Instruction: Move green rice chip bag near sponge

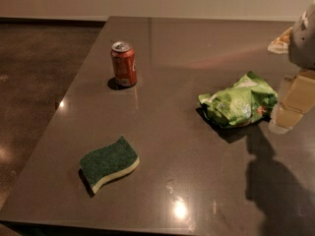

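The green rice chip bag (pixel 239 101) lies crumpled on the right half of the dark table (pixel 197 181); it is light green and shiny with white and orange markings. The sponge (pixel 109 163) lies at the front left of the table, dark green on top with a pale yellow base and wavy edges. My gripper (pixel 289 107) comes in from the right edge of the view and hangs just right of the bag, close to its right end, well above the table. It holds nothing that I can see.
A red soda can (pixel 123 64) stands upright at the back left of the table. A pale, orange-marked finger of my gripper shows at the far right, partly behind my arm. The table's left edge borders a dark floor (pixel 39 82).
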`<state>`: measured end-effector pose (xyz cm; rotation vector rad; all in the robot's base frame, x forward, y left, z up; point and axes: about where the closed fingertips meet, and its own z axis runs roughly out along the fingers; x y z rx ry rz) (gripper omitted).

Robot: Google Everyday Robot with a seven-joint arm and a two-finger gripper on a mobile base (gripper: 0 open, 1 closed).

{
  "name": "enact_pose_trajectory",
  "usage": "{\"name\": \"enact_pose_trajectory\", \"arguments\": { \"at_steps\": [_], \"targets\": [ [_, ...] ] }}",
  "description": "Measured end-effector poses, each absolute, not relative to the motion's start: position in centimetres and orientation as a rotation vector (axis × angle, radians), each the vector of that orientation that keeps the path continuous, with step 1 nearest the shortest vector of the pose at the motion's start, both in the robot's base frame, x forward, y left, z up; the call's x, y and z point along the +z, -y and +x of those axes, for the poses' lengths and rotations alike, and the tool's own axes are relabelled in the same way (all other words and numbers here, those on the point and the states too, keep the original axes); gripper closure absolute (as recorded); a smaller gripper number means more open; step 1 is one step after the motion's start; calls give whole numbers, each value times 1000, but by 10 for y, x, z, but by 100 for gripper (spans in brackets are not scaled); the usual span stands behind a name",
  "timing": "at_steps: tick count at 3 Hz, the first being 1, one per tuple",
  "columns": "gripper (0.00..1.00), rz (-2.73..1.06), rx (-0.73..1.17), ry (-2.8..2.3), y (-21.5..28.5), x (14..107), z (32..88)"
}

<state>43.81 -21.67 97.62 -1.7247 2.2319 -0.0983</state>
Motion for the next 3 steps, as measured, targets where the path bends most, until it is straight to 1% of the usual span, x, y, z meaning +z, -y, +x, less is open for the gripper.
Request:
{"name": "enact_pose_trajectory", "arguments": {
  "at_steps": [1,3],
  "targets": [
    [0,-1727,-111,-2228,216,977,440],
    [0,-1774,-141,-2200,210,955,475]
  ]
}}
